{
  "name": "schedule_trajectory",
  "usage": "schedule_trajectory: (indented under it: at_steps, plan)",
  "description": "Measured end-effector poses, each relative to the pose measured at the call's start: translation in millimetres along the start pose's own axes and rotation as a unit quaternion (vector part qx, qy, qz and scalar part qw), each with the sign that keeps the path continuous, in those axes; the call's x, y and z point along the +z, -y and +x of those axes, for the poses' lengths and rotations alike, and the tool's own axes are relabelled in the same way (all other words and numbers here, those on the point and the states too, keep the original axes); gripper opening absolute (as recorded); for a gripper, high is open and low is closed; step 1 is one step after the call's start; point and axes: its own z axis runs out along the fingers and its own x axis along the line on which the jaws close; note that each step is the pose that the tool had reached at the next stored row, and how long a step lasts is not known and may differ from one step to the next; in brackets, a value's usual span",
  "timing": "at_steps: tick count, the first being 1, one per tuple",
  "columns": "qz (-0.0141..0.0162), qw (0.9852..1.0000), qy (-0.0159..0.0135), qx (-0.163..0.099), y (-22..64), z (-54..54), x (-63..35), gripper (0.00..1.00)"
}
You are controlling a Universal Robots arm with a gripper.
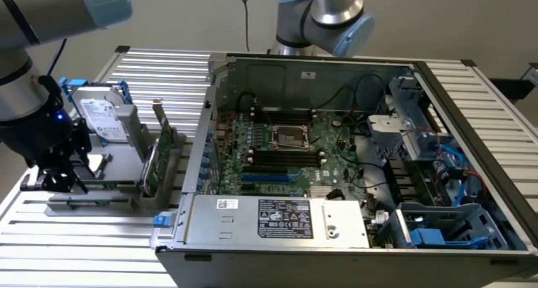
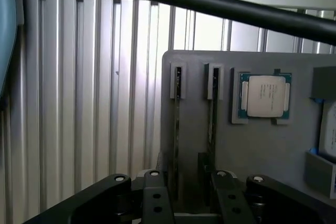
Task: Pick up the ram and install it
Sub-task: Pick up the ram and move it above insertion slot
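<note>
Where the exterior view looks on, the black two-finger gripper [image 1: 52,178] hangs over a grey plastic parts holder [image 1: 105,204] beside the open computer case [image 1: 336,231]. Wrist view: fingers [image 2: 156,199] spread apart, empty; the thin green ram stick [image 2: 177,129] stands edge-on in its holder slot, seen between them.

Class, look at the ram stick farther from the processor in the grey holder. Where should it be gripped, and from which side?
Probably best to grip the ram across its two flat faces, midway along its top edge, coming straight down from above. It stands on edge in a slot of the grey holder, so only that thin edge is free.
</note>
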Motion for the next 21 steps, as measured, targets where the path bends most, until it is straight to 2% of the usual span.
schedule_trajectory:
  at_steps: [12, 21]
  plan:
    - [0.0, 1.0, 0.0, 0.0, 0.1, 5.6, 21.8, 0.36]
    - [0.0, 1.0, 0.0, 0.0, 3.3, 9.8, 38.1, 0.36]
